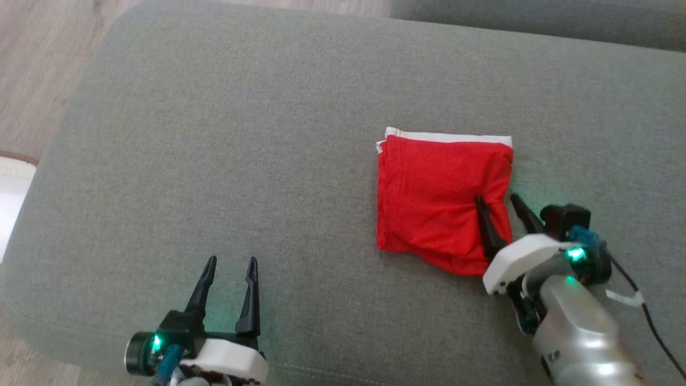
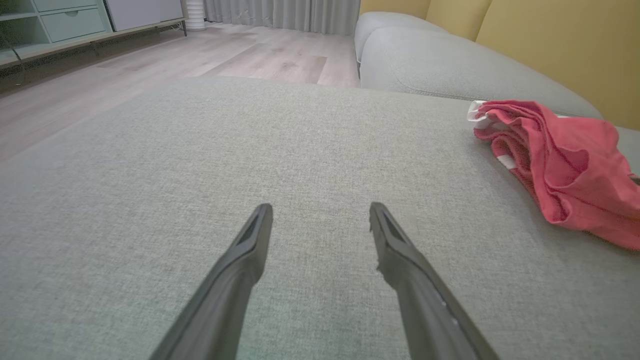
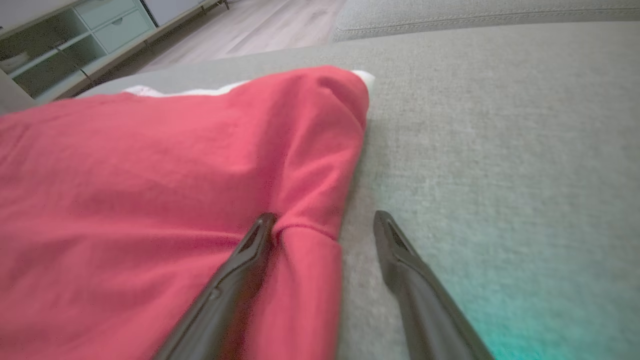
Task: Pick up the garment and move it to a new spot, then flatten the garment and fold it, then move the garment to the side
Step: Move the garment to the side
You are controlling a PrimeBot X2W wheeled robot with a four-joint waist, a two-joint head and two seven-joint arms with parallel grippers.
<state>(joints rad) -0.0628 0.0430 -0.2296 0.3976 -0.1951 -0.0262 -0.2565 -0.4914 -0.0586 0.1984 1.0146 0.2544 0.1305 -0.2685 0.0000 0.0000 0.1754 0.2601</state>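
The garment (image 1: 434,198) is red with a white band along its far edge and lies folded into a rough square on the grey cushion (image 1: 241,134). My right gripper (image 1: 499,199) is open and straddles the garment's right edge: its left finger presses onto the red cloth, its right finger stands over bare cushion. In the right wrist view a fold of the garment (image 3: 175,165) bulges between the fingers of that gripper (image 3: 324,220). My left gripper (image 1: 231,261) is open and empty near the cushion's front edge, well left of the garment (image 2: 560,160), with its fingers (image 2: 320,210) over bare fabric.
The cushion's left and front edges drop to a wooden floor (image 1: 32,64). A second grey cushion (image 2: 450,65) and a yellow backrest (image 2: 565,45) lie beyond. A low cabinet (image 2: 55,25) stands across the floor.
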